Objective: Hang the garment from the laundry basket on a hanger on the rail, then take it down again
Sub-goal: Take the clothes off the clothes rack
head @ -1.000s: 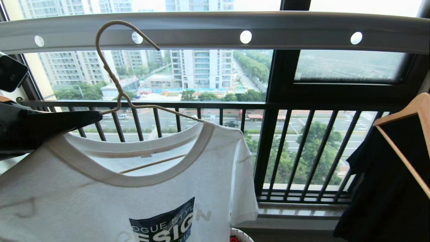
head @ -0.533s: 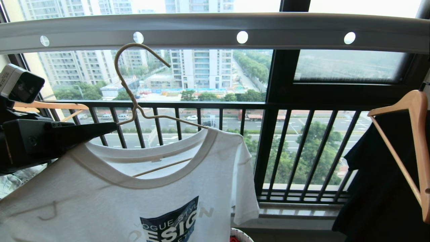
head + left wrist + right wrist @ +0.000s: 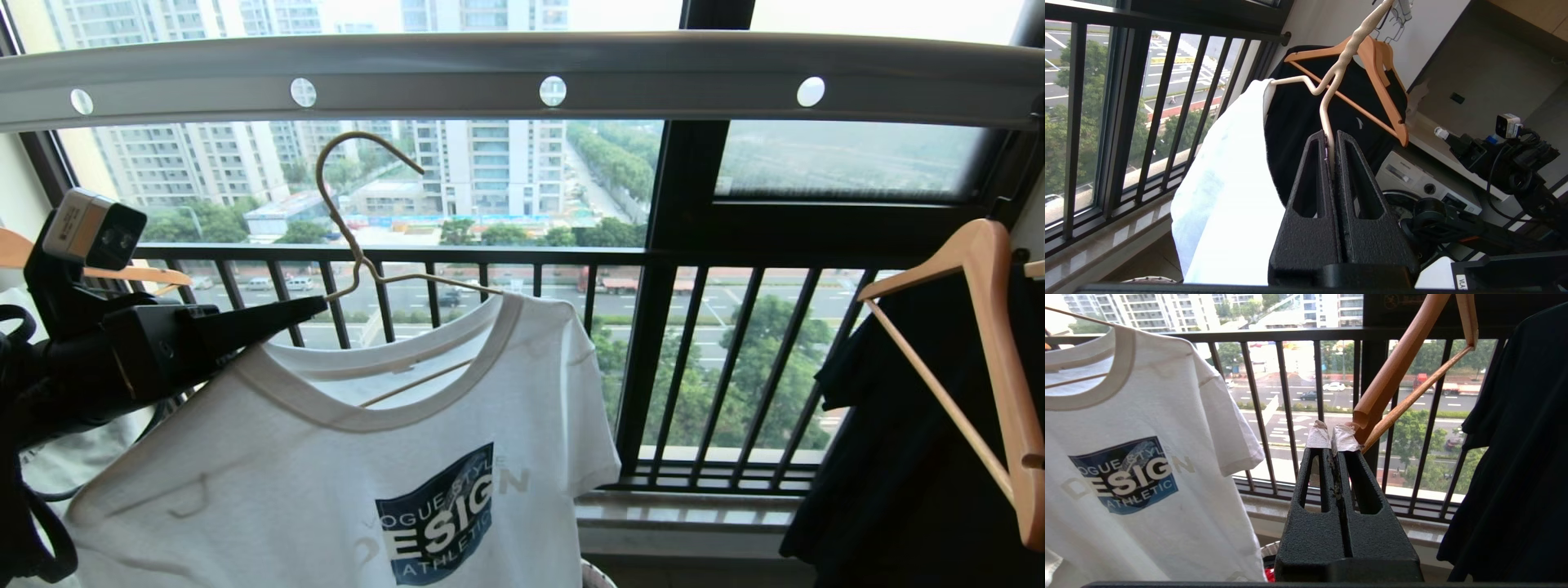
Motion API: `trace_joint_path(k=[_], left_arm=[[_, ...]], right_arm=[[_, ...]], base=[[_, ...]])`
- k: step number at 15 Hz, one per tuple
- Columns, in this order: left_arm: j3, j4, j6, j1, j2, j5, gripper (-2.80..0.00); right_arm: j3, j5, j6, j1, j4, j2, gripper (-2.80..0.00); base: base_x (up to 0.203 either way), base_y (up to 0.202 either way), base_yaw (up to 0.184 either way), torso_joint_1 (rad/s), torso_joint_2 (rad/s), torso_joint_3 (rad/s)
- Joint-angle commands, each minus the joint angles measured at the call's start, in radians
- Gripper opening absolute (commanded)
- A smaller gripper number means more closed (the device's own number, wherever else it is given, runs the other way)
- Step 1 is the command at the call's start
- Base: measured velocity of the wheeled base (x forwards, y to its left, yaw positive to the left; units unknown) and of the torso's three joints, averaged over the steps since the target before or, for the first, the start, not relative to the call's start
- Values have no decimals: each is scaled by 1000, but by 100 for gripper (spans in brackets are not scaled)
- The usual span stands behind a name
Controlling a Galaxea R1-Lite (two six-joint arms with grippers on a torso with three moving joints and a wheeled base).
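Note:
The white T-shirt garment (image 3: 326, 474) with the blue "DESIGN" print hangs on the thin cream hanger (image 3: 343, 204). The hanger's hook is in the air just below the grey rail (image 3: 522, 69) and touches nothing. My left gripper (image 3: 314, 309) is shut on the hanger wire beside the neck, at the shirt's left shoulder. The left wrist view shows the wire (image 3: 1331, 94) pinched between the left gripper's (image 3: 1331, 136) jaws, with the garment (image 3: 1229, 196) beside them. My right gripper (image 3: 1331, 437) is shut on nothing, lower down and right of the garment (image 3: 1126, 465). A sliver of the laundry basket (image 3: 1267, 549) shows below.
A black garment (image 3: 898, 457) hangs at the right behind an empty thick wooden hanger, the hanger's end close to my right gripper's tips. The black window railing (image 3: 571, 255) runs behind. Another wooden hanger (image 3: 16, 249) is at far left. A washing machine (image 3: 1425, 183) stands behind.
The hanger with the garment has come down from the rail, its hook now below the bar, and moved right. The grey rail has shifted a little left.

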State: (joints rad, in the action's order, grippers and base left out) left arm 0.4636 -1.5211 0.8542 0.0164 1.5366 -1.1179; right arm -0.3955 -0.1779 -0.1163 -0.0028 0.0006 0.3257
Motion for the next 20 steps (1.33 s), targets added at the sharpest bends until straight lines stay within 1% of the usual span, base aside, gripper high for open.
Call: trace_joint_path(k=[1,3,4,5,6,7,8,9,10,11,12,13,14,17,18,19,20], left_arm=[[-17,-9,-28,-28,48,7,-280],[-20,-9,-44,-46,64,23,-280],[-20,-9,-57,-66,68,72,-280],[-20,-9,-94,-81,81,115,-280],[-20,-9,-152,-93,94,148,-280],[-20,17,-233,-123,101,217,-280],[-18,72,-326,-165,106,314,-280],[-12,136,-405,-207,108,401,-280],[1,188,-435,-234,100,447,-280],[5,201,-443,-239,86,453,-280],[4,203,-445,-243,79,455,-280],[5,205,-445,-251,70,457,-280],[6,209,-445,-252,57,458,-280],[13,246,-443,-253,-4,459,-280],[13,260,-443,-253,-25,455,-280],[13,269,-442,-255,-36,452,-280],[13,269,-442,-262,-38,454,-280]], right_arm=[[-36,-37,-19,0,-10,124,-280],[-38,-50,-27,1,-69,252,-280],[-40,-54,-35,1,-121,342,-280],[-42,-57,-42,6,-183,427,-280],[-48,-60,-48,23,-245,502,-280],[-58,-61,-58,59,-297,567,-280],[-74,-61,-75,113,-331,612,-280],[-94,-60,-98,159,-349,645,-280],[-113,-55,-113,197,-357,669,-280],[-127,-43,-119,232,-360,701,-280],[-142,-15,-122,267,-362,742,-280],[-160,37,-124,313,-373,800,-280],[-176,109,-130,378,-399,867,-280],[-254,364,-151,605,-466,1109,-280],[-310,437,-157,674,-480,1193,-280],[-387,487,-159,719,-489,1257,-280],[-469,531,-160,757,-492,1317,0]], base=[[0,0,0,0,0,0],[0,0,0,0,0,0],[0,0,0,0,0,0],[0,0,0,0,0,0],[0,0,0,0,0,0],[0,0,0,0,0,0],[0,0,0,0,0,0],[0,0,0,0,0,0],[0,0,0,0,0,0],[0,0,0,0,0,0],[0,0,0,0,0,0],[0,0,0,0,0,0],[0,0,0,0,0,0],[0,0,0,0,0,0],[0,0,0,0,0,0],[0,0,0,0,0,0],[0,0,0,0,0,0]])
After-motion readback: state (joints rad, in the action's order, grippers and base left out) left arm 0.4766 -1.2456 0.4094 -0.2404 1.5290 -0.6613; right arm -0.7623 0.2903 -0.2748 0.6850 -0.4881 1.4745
